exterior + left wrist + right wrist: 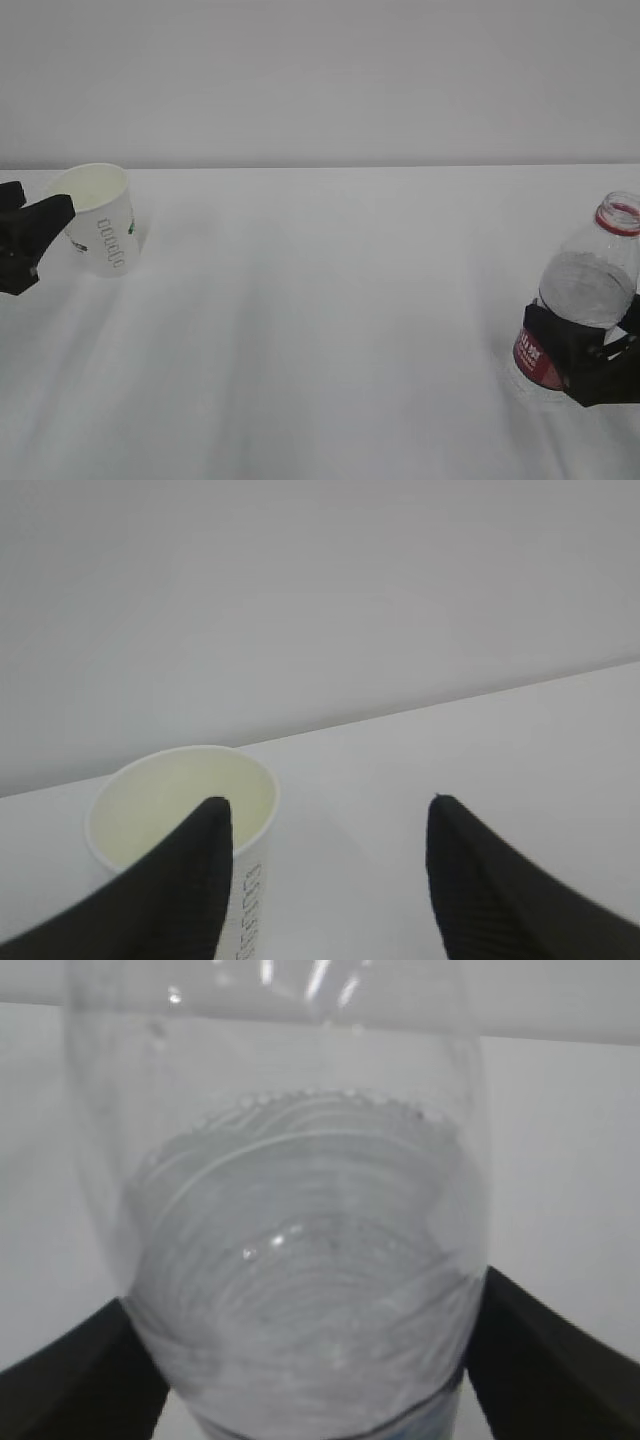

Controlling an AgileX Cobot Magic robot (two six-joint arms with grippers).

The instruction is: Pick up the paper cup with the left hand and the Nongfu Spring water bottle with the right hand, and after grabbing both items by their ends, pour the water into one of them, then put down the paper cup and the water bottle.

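I see the cup (102, 228) upright at the counter's (330, 320) far left edge, my left jaws (325, 880) partly open, one finger in front of its rim. At the right edge, my right jaws (585, 352) flank the bottle (590, 290) wide, water (300, 1280) inside.

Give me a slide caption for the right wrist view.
Right pincer open around the uncapped water bottle, partly filled with water.
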